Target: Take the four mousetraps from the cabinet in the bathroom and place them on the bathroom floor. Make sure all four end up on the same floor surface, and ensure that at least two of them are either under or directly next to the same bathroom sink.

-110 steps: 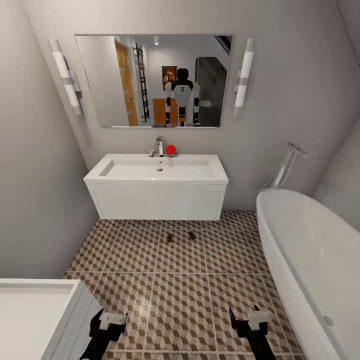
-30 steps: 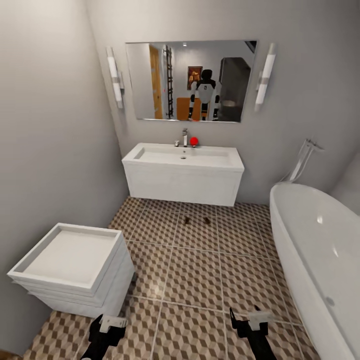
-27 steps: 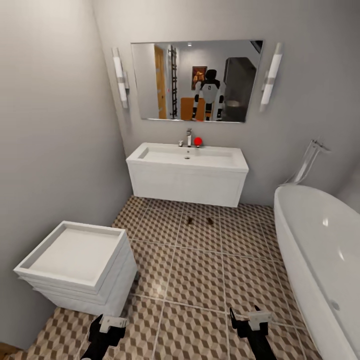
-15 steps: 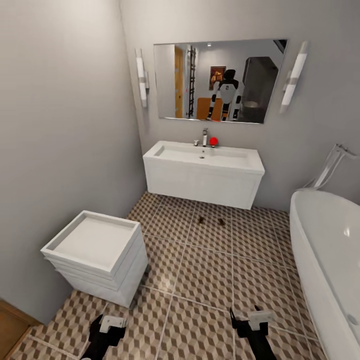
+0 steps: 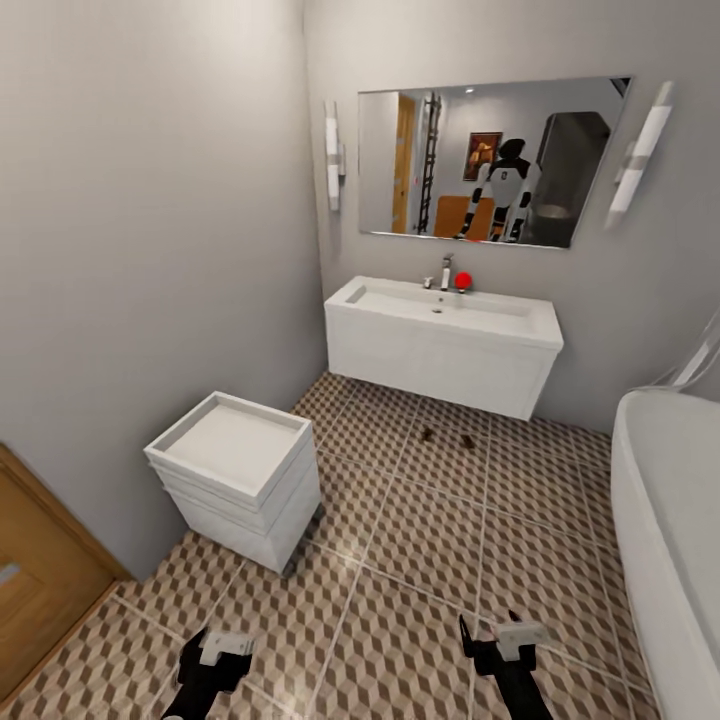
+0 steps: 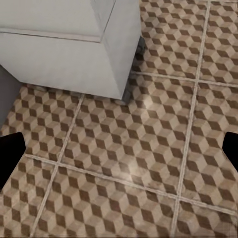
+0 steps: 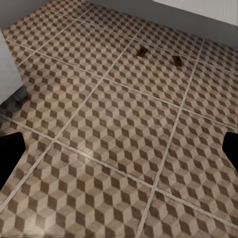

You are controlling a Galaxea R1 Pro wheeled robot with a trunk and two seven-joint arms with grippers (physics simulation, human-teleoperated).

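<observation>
Two small flat brown wooden mousetraps lie on the patterned floor right of centre in the head view, just in front of the white wall-hung rectangular sink — not under it, as far as I can tell, but close beside its front edge. They sit near each other without touching, one left of the other in the upper part of the right wrist view. Set there, they seem meant to meet the sink condition of the task. From here each is only a dark brown sliver with darker parts; the red mark is too small to make out.

The bathroom floor of large brown, beige and white cube-patterned tiles covers the lower half of the frame. At lower left stands a low white boxy unit with a recessed top, and an orange-brown wooden panel edges in at the far lower left — I cannot tell what it belongs to.

The left black-fingered gripper and the right black-fingered gripper hang low at the bottom edge. In each wrist view the dark fingertips sit at opposite edges, spread wide with nothing between them. Two traps are apparently yet to be fetched.
</observation>
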